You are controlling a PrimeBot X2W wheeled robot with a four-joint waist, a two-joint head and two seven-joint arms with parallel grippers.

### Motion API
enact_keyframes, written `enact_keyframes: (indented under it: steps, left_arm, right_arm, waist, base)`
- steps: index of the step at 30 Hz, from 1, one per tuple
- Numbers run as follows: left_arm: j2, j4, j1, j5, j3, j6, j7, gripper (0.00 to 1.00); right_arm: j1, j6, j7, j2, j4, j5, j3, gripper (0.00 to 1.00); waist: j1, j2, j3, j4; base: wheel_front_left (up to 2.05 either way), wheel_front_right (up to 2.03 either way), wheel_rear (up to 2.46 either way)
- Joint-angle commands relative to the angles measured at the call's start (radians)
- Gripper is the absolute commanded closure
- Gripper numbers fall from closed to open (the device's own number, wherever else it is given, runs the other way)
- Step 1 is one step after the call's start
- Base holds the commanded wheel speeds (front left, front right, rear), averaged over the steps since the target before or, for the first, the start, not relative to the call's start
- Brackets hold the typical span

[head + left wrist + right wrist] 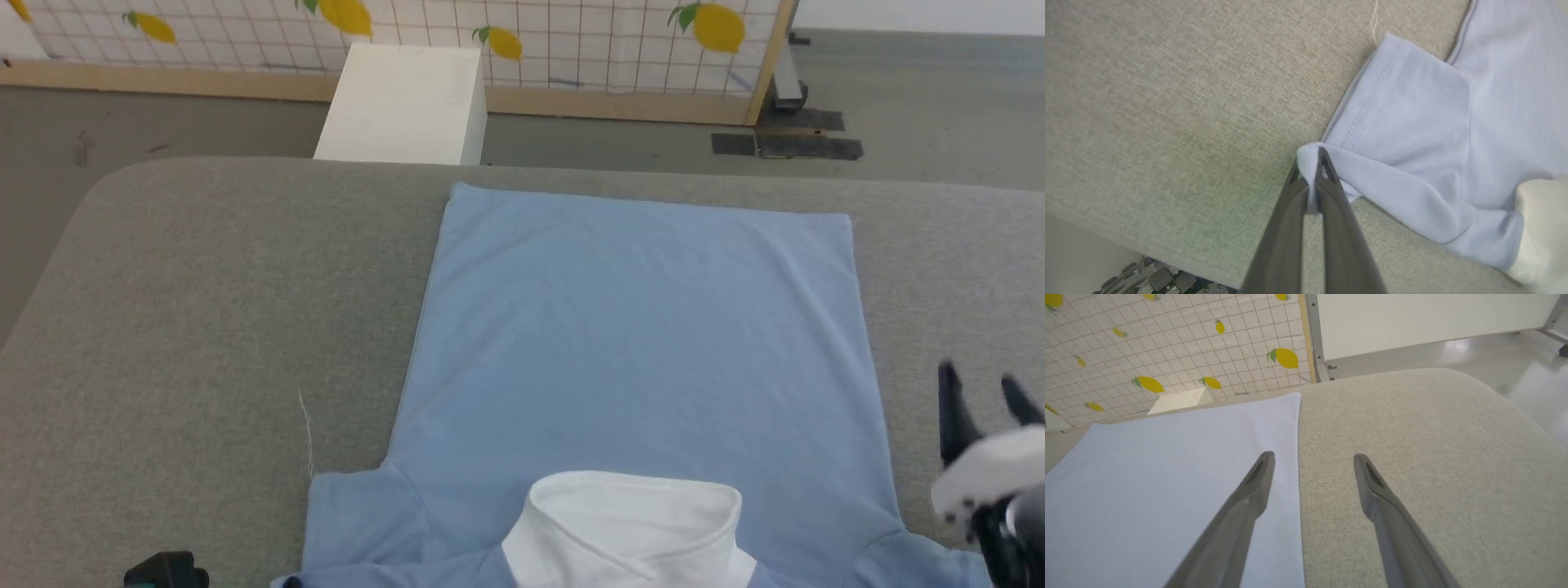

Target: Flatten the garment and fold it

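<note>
The light blue garment (637, 327) lies flat and back-up on the grey cushioned surface (204, 310), its white collar (629, 523) at the near edge and its hem at the far side. My left gripper (1312, 157) is shut on the corner of the garment's sleeve (1404, 122), pinching a small fold of cloth. Beside the garment's right edge (1290, 457), my right gripper (980, 388) stands open with nothing between its fingers. One finger (1253, 490) hangs over the blue cloth, the other (1372, 486) over bare cushion.
A white box (404, 102) stands on the floor beyond the cushion's far edge. Behind it is a lemon-print grid panel (571, 41) with a wooden frame. A loose white thread (306, 433) lies left of the garment. Bare cushion spreads to the left and right.
</note>
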Motion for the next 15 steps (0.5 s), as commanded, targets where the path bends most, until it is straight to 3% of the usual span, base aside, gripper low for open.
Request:
enact_keyframes:
  steps: [1,8,15]
  left_arm:
    - [-0.003,-0.004,-0.027,-0.004,-0.003,-0.006,-0.007,1.00]
    - [-0.014,-0.005,-0.077,-0.008,-0.021,-0.026,-0.025,1.00]
    - [-0.033,0.013,-0.153,-0.016,-0.044,-0.056,-0.052,1.00]
  right_arm:
    - [-0.059,-0.002,-0.040,-0.009,0.023,-0.012,0.003,0.00]
    - [-0.350,-0.002,-0.127,-0.101,0.247,-0.050,0.008,0.00]
    - [-0.623,-0.002,-0.039,-0.198,0.464,-0.101,0.011,0.00]
  waist:
    - [0.0001,0.0000,0.031,0.027]
    - [0.0001,0.0000,0.130,0.086]
    - [0.0001,0.0000,0.272,0.153]
  base:
    - [0.00,0.00,0.00]
    - [0.00,0.00,0.00]
    - [0.00,0.00,0.00]
